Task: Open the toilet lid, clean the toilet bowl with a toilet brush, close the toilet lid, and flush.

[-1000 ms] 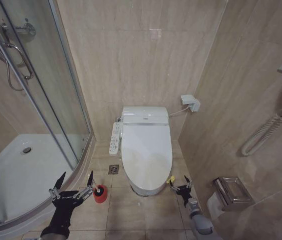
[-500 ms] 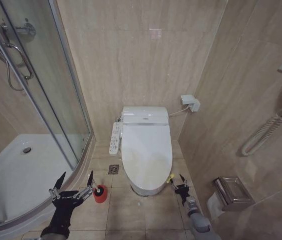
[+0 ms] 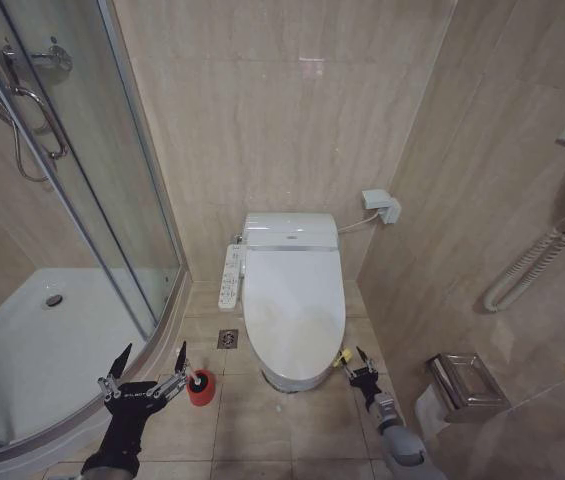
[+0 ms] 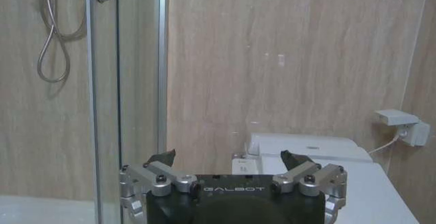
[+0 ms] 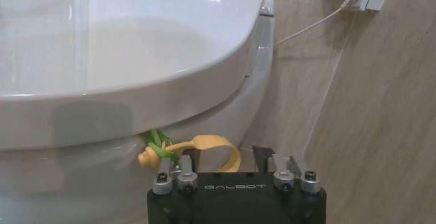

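Toilet lid (image 3: 294,305) lies down flat, closed over the toilet bowl (image 3: 292,378), which stands on the tiled floor (image 3: 262,420) against the back wall. Yellow-green strap (image 5: 204,145) hangs as a loop from the lid's front edge on the robot's right.

Right gripper (image 3: 354,362) sits low beside the bowl's front right. Its fingers are spread apart; in the right wrist view the strap loop lies between them, contact unclear.

Toilet brush (image 3: 198,379) stands in the red cup holder (image 3: 200,392) on the floor, left of the bowl's front.

Left gripper (image 3: 150,364) hovers just beside the brush, fingers wide apart, holding nothing, near the shower enclosure's curved base (image 3: 82,420).
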Motion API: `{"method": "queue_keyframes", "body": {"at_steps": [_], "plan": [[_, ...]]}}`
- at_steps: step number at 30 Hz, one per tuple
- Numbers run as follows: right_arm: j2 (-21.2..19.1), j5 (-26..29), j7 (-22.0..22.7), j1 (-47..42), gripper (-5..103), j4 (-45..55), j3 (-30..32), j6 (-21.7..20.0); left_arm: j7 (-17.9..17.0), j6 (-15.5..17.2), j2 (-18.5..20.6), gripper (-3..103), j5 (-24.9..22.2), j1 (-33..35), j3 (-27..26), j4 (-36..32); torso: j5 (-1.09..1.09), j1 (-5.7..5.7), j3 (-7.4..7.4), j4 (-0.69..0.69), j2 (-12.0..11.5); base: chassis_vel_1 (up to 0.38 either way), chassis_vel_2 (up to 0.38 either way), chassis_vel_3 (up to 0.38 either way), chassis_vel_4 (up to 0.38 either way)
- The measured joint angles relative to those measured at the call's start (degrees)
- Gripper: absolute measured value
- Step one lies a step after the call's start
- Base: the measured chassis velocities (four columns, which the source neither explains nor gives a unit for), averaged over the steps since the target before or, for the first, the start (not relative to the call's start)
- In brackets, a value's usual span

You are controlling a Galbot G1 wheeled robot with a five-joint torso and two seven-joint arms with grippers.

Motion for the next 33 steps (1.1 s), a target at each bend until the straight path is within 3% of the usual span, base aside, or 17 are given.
{"method": "queue_keyframes", "body": {"at_steps": [6, 7, 13, 14, 33], "plan": [[0.0, 0.1, -0.2, 0.0, 57, 0.0, 0.1, 0.2, 0.0, 0.0, 0.0, 100, 0.0, 0.0, 0.0, 0.0, 0.0, 0.0, 0.0, 0.0, 0.0, 0.0, 0.0, 0.0, 0.0], [0.0, 0.1, -0.2, 0.0, 30, 0.0, 0.1, 0.2, 0.0, 0.0, 0.0, 100, 0.0, 0.0, 0.0, 0.0, 0.0, 0.0, 0.0, 0.0, 0.0, 0.0, 0.0, 0.0, 0.0], [0.0, 0.3, -0.2, 0.0, 30, 0.0, 0.2, 0.3, 0.0, 0.0, 0.0, 100, 0.0, 0.0, 0.0, 0.0, 0.0, 0.0, 0.0, 0.0, 0.0, 0.0, 0.0, 0.0, 0.0], [0.0, 0.3, -0.1, 0.0, 3, 0.0, 0.2, 0.3, 0.0, 0.0, 0.0, 100, 0.0, 0.0, 0.0, 0.0, 0.0, 0.0, 0.0, 0.0, 0.0, 0.0, 0.0, 0.0, 0.0], [-1.7, 3.8, 1.7, -1.3, 0, 7.5, 0.4, -1.1, 0.0, 0.0, 0.0, 100, 0.0, 0.0, 0.0, 0.0, 0.01, 0.0, 0.0, 0.01, 0.0, 0.0, 0.0, 0.0, 0.0]]}}
